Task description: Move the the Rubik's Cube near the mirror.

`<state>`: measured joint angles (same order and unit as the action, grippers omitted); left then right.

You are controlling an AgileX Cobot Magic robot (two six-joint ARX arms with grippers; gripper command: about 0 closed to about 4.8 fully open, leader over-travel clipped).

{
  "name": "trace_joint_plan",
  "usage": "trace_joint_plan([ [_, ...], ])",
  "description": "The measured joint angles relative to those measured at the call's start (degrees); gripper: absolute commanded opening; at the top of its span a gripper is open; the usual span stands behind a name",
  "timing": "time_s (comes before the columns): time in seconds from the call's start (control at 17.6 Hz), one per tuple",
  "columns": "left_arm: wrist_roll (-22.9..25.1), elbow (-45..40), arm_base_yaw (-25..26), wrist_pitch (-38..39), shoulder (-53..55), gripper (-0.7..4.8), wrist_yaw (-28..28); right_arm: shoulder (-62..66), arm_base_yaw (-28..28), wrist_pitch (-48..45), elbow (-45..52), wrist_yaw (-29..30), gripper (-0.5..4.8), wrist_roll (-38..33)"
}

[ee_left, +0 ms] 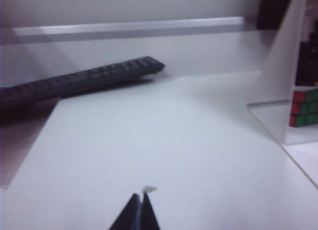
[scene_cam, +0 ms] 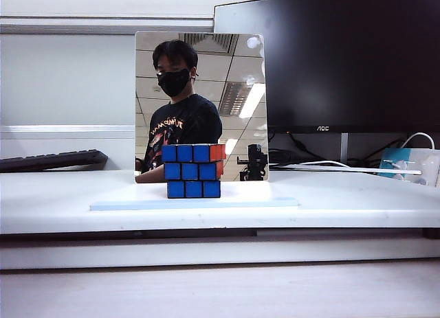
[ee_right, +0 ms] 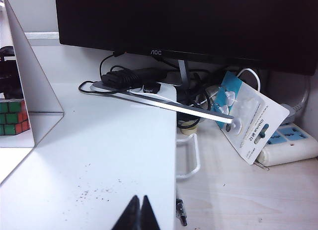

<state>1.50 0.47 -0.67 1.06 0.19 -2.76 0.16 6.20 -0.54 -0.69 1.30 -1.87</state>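
The Rubik's Cube [scene_cam: 194, 170] stands on a pale blue base plate [scene_cam: 124, 204], blue face to the front and orange-red face on the right. It is right in front of the tall frameless mirror [scene_cam: 199, 105], close to or touching it. Neither gripper shows in the exterior view. In the left wrist view my left gripper [ee_left: 141, 196] is shut and empty over the bare white table, far from the mirror [ee_left: 278, 66]. Red and green cube squares [ee_left: 304, 108] show at the mirror's foot. My right gripper [ee_right: 139, 199] is shut and empty, with the mirror [ee_right: 30, 71] off to its side.
A big black monitor [scene_cam: 344, 57] stands behind the mirror on the right. A black keyboard [scene_cam: 51, 160] lies at the back left. Cables, a carded packet [ee_right: 248, 125] and a power strip [ee_right: 288, 145] lie past the white table's edge [ee_right: 176, 140].
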Motion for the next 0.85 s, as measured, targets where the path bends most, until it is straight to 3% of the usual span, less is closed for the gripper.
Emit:
trace_joint_plan([
  [0.34, -2.7, 0.0, 0.0, -0.5, 0.0, -0.04, 2.6, 0.0, 0.0, 0.0, 0.0, 0.0, 0.0, 0.0],
  [0.85, -2.8, 0.0, 0.0, -0.5, 0.0, -0.04, 2.6, 0.0, 0.0, 0.0, 0.0, 0.0, 0.0, 0.0],
])
